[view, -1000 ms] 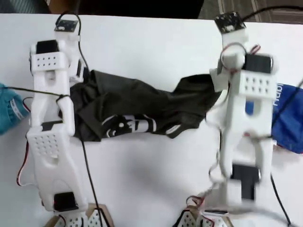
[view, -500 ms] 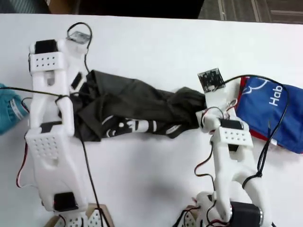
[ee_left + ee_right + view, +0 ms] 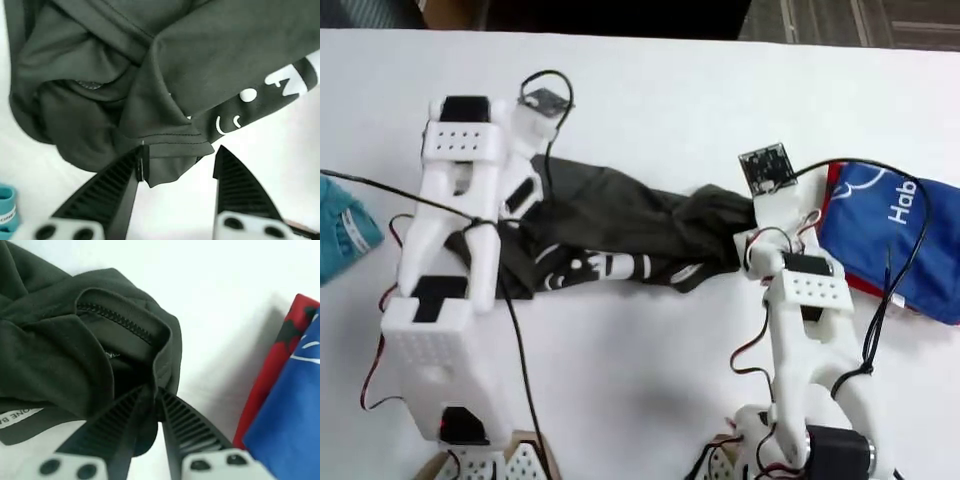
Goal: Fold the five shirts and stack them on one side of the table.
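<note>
White tabletop (image 3: 650, 90) is carrying the black shirt (image 3: 620, 215): the open left claw (image 3: 181, 155) is shifting onto its hem (image 3: 170, 142), the right claw (image 3: 154, 390) is keeping its collar (image 3: 120, 320) clamped, readying a fold.

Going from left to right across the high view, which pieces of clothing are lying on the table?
teal garment at the left edge → black shirt → blue shirt with a red edge
</note>
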